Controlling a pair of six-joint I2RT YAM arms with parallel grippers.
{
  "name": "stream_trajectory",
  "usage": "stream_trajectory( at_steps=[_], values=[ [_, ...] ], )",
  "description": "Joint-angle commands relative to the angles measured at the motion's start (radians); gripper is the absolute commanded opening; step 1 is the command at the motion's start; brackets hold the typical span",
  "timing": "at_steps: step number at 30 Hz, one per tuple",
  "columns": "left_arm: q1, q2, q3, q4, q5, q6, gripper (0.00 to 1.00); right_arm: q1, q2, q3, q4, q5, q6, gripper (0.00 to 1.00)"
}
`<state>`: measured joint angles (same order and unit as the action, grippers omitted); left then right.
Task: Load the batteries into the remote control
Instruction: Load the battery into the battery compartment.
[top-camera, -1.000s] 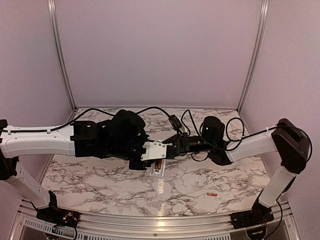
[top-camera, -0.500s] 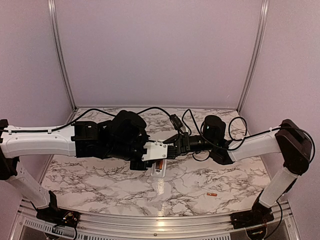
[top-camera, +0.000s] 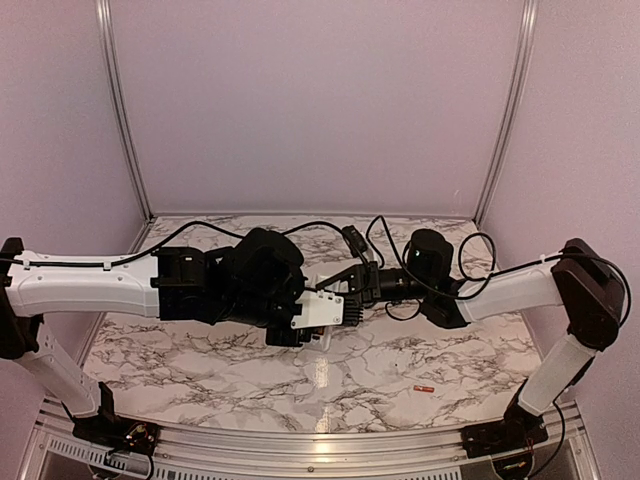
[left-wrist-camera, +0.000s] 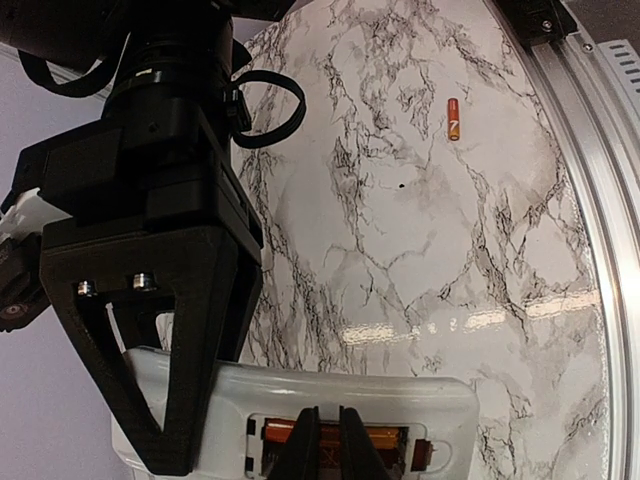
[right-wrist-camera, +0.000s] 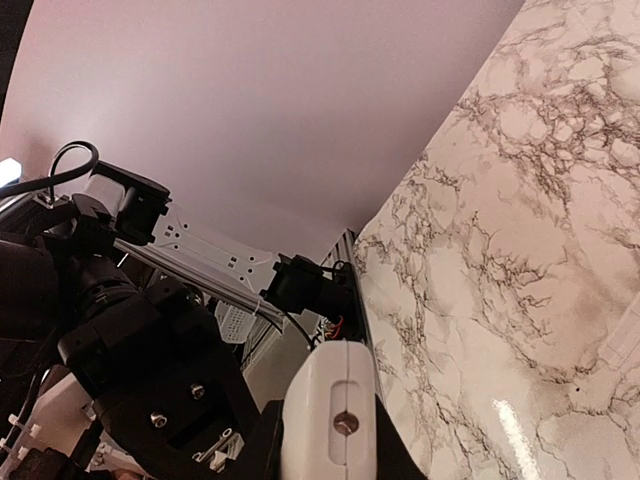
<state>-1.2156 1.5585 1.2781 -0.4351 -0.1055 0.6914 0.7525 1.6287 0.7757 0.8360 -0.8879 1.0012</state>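
Observation:
The white remote control is held back-up above the table, and it shows end-on in the right wrist view. My right gripper is shut on its end, also seen in the top view. One orange battery lies in the open recess. My left gripper has its fingertips almost together, resting on that battery from above. In the top view only a sliver of the remote shows under my left wrist. The second battery lies loose on the marble in the left wrist view and the top view.
The marble table has an aluminium rail along its near edge. Black cables loop above the right wrist. Purple walls with metal posts close the back and sides.
My left wrist has shifted a little right and now covers more of the remote; the orange of the recess barely shows in the top view. The right arm barely moved.

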Motion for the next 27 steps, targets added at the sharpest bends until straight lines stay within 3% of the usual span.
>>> stream_trajectory(
  at_steps=[1,9,18,24,27],
  values=[
    [0.007,0.055,-0.044,-0.112,-0.028,-0.015,0.08,0.020,-0.091,0.073,0.164,-0.031,0.051,0.00],
    [0.011,0.015,-0.041,-0.049,-0.017,-0.053,0.08,0.020,-0.085,0.057,0.149,-0.024,0.031,0.00],
    [0.011,-0.138,-0.066,0.193,0.042,-0.192,0.18,0.015,-0.080,0.037,0.059,0.016,-0.042,0.00],
    [0.013,-0.230,-0.112,0.281,0.008,-0.315,0.47,0.004,-0.082,0.037,0.030,0.027,-0.066,0.00],
    [0.023,-0.279,-0.142,0.308,-0.043,-0.407,0.68,-0.003,-0.090,0.035,0.031,0.031,-0.074,0.00]
  ],
)
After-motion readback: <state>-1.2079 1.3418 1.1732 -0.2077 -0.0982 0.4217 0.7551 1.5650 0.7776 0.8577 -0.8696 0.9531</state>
